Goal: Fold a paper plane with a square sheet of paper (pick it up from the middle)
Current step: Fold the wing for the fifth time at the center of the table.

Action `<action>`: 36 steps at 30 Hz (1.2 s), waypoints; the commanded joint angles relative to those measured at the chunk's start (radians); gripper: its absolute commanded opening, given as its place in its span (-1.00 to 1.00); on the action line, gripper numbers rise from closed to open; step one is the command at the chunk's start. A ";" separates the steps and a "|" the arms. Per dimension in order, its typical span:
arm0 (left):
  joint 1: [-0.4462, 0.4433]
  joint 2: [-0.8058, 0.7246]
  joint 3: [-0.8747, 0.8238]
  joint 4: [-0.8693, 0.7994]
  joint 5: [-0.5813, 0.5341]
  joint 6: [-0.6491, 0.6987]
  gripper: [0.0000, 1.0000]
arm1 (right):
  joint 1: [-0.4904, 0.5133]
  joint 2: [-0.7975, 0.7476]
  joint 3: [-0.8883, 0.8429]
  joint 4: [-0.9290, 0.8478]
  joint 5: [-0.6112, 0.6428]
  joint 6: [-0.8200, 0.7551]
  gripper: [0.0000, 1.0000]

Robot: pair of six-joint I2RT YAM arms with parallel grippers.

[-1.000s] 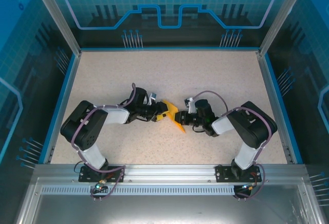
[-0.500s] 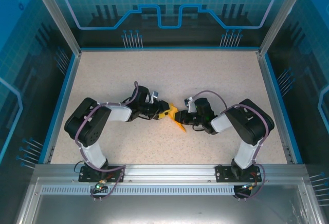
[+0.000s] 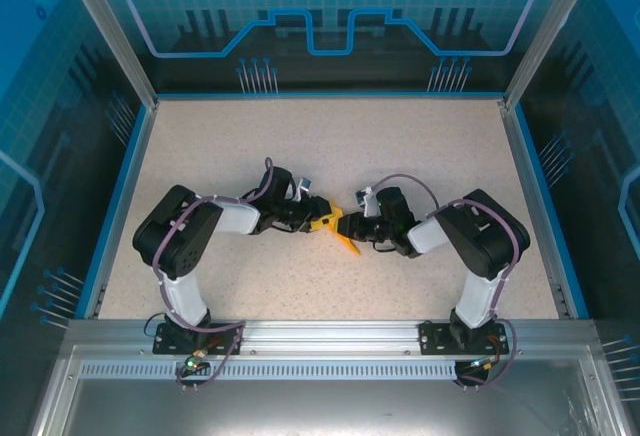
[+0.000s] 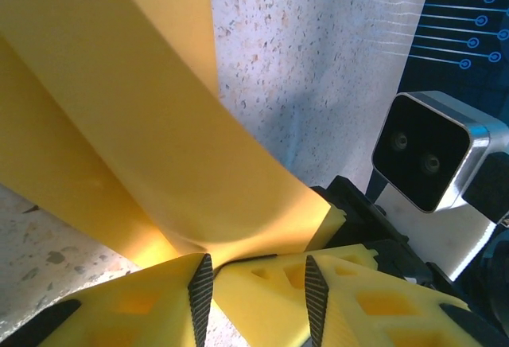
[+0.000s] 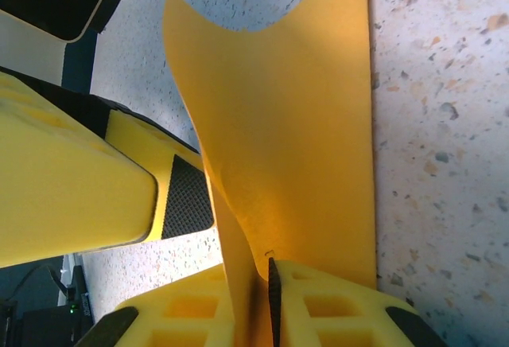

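Near the middle of the bench (image 3: 420, 146), my left hand (image 3: 324, 222) has its pads (image 4: 200, 285) standing apart, and the bent orange-yellow paper sheet (image 3: 346, 242) is just beyond their tips. Just to the right, my right hand (image 3: 352, 228) is slightly open, with the same sheet between its fingers.
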 commanded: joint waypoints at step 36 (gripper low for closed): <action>-0.011 0.084 0.054 0.015 -0.028 0.039 -0.36 | -0.025 -0.150 0.058 -0.374 -0.010 -0.182 -0.28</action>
